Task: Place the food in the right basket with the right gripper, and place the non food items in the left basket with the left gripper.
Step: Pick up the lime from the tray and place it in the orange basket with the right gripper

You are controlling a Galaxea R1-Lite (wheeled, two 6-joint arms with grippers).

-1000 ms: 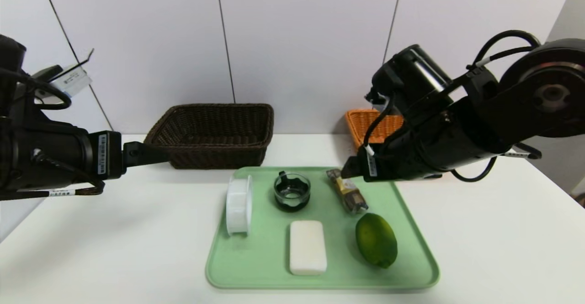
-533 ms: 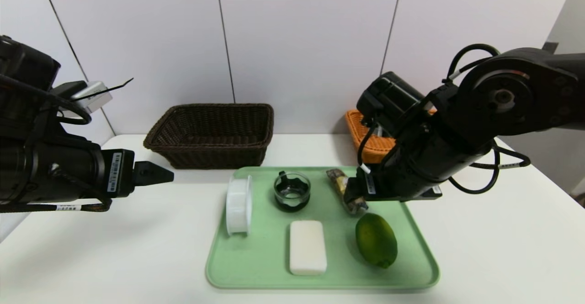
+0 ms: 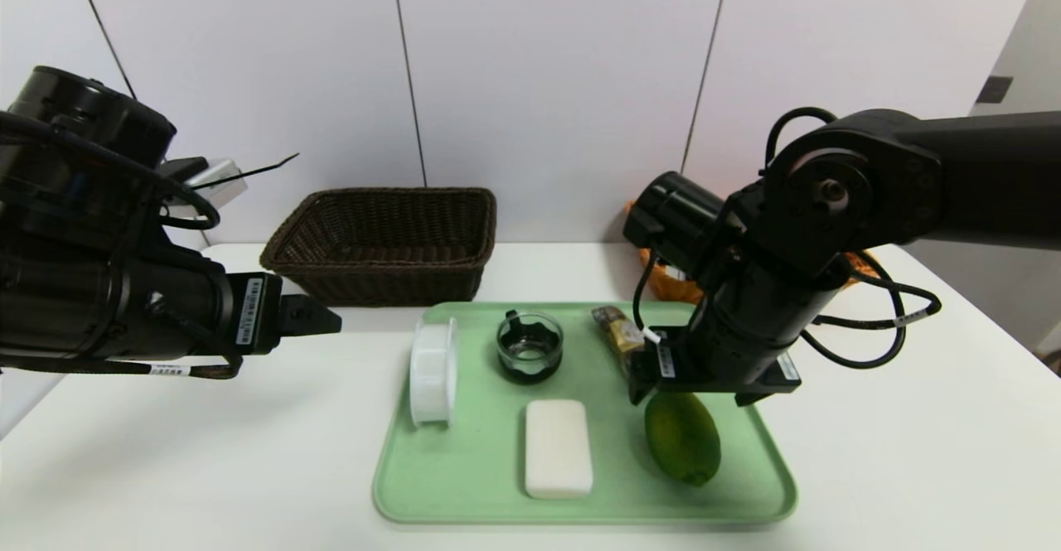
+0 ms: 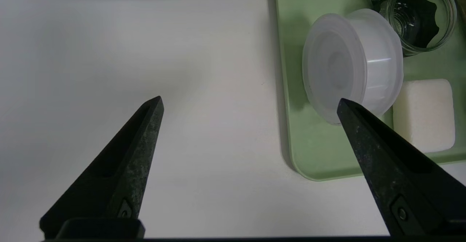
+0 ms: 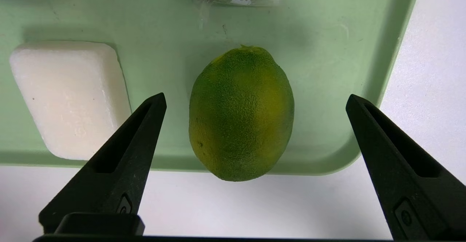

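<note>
We see a pale green plastic tray on a white worktop, and we place everything else by that tray. On it lie a glossy green lime at its near right, a clear-wrapped stick of gold and brown sweets behind the lime, a white rounded soap-like bar at the near middle, a small clear glass cup with black inside behind the bar, and a white round plastic ring-shaped roll standing on edge at the tray's left side.

Our right claw hangs over the tray's right half, above the lime, with its fingers spread wide on either side of the fruit and not touching it. Our left claw hovers over the bare worktop left of the tray, also spread wide, one finger near the roll.

Behind the tray to the left sits the rectangular dark brown woven wicker basket. Behind the tray to the right, the orange-tan woven wicker basket shows only partly behind our right arm.
</note>
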